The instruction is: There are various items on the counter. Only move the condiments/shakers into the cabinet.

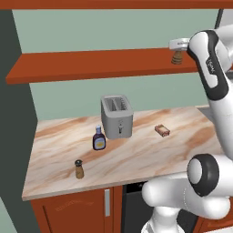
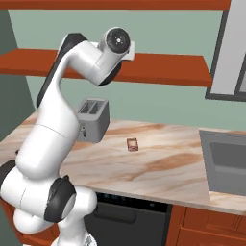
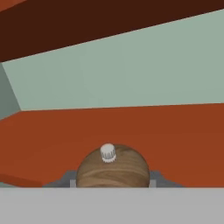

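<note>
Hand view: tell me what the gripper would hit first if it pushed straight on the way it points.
The gripper, shut on the brown wooden mill, points over the red-brown shelf toward the pale green wall. Probably the wall comes first, though depth is hard to judge.

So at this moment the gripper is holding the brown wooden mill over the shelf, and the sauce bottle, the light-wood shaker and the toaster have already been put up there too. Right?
Not quite. The gripper does hold the brown wooden mill at the shelf, but the sauce bottle, the light-wood shaker and the toaster stand on the counter, as the left base view shows.
</note>
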{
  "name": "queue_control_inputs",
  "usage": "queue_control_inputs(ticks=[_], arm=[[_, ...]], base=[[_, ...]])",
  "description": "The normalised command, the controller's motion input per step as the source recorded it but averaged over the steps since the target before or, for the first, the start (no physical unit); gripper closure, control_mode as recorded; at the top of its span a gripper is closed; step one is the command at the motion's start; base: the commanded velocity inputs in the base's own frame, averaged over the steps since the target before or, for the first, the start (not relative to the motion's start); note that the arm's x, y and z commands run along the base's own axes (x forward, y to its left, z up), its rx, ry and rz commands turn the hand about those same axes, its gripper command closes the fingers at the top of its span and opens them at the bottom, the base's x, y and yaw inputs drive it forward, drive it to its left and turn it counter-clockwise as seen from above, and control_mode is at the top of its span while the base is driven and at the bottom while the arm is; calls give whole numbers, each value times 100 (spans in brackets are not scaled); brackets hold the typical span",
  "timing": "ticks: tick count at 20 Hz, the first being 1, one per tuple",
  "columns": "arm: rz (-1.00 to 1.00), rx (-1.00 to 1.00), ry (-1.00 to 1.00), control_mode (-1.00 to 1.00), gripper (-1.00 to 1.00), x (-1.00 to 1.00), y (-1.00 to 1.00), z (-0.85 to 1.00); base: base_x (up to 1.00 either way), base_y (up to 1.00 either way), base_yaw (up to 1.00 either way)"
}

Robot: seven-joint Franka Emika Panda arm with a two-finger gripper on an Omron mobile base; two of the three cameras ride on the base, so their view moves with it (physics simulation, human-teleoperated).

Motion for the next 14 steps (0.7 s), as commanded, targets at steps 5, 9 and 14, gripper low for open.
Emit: queue_control_inputs(ticks=[5, 9, 14], arm=[[0, 0, 0, -100, 100, 47, 1, -15], [0, 0, 0, -100, 100, 44, 2, -15], [0, 0, 0, -100, 100, 53, 4, -11]], base=[[0, 0, 0], [0, 0, 0], [0, 0, 0]])
